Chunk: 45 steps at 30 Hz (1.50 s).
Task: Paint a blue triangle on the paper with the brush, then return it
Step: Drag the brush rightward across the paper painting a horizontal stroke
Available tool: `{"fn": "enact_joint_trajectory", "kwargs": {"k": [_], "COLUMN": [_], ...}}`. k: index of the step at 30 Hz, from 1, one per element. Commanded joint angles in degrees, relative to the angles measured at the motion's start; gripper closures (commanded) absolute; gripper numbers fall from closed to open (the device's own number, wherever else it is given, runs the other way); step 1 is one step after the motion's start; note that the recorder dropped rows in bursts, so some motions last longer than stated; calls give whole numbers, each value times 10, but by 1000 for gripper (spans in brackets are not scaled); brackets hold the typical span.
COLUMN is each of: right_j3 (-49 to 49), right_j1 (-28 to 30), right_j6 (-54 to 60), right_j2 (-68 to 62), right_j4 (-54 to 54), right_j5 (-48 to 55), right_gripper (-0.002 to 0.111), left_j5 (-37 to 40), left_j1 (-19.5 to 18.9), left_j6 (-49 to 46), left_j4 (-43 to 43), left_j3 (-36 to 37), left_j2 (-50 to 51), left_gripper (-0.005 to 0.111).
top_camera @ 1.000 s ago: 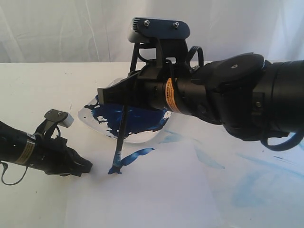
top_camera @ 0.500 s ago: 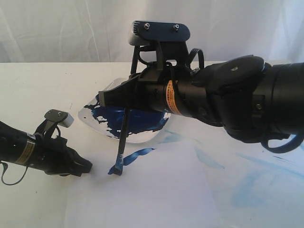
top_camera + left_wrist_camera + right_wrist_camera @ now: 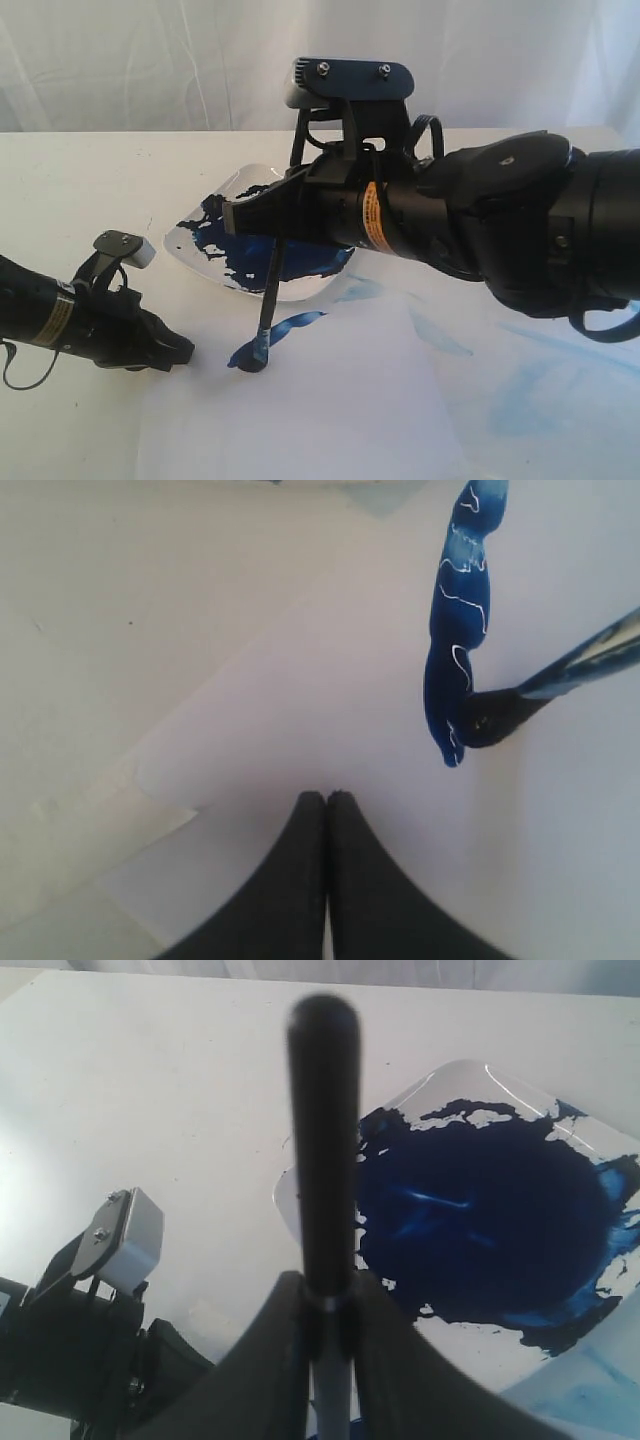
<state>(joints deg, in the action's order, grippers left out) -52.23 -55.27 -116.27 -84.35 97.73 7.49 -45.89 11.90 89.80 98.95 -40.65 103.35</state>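
- The right hand point(image 3: 238, 215) pinches the brush point(image 3: 268, 295) by its black handle, bristles down, the handle leaning a little.
- The brush tip sits on the paper point(image 3: 350, 420) at the end of a short, thick blue stroke point(image 3: 292, 327), just in front of the dish point(image 3: 178, 243) of dark blue paint.
- The left hand point(image 3: 178, 350) lies low near the stroke at the paper's edge on the worktop point(image 3: 70, 190), fingers pressed together, holding nothing.

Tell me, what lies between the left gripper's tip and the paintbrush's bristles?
Mostly bare white paper. Just before the brush tip, the thick blue stroke ends. The left wrist view shows it best, ahead of the shut left gripper.
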Motion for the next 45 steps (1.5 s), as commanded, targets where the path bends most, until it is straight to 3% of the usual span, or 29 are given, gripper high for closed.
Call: {"fn": "enact_joint_trajectory", "kwargs": {"k": [1,34,38,45], "right_j3": [13,56,56,56], "right_j1": [0,0,0,0], "right_j6": [6,8,64,238], "right_j2": [17,61,61,62], "right_j4": [2,-13,-62,-242], "right_j5": [13,30,36,74], "right_gripper": [108,108,108,108], "left_j5": [9,9,9,9], "left_j1": [2,2,2,2], "left_j6": [0,0,0,0], "left_j4": [10,10,10,10], "left_j3": [2,2,2,2], "left_j2": [4,4,4,4], "left_gripper": [107,107,107,107]}}
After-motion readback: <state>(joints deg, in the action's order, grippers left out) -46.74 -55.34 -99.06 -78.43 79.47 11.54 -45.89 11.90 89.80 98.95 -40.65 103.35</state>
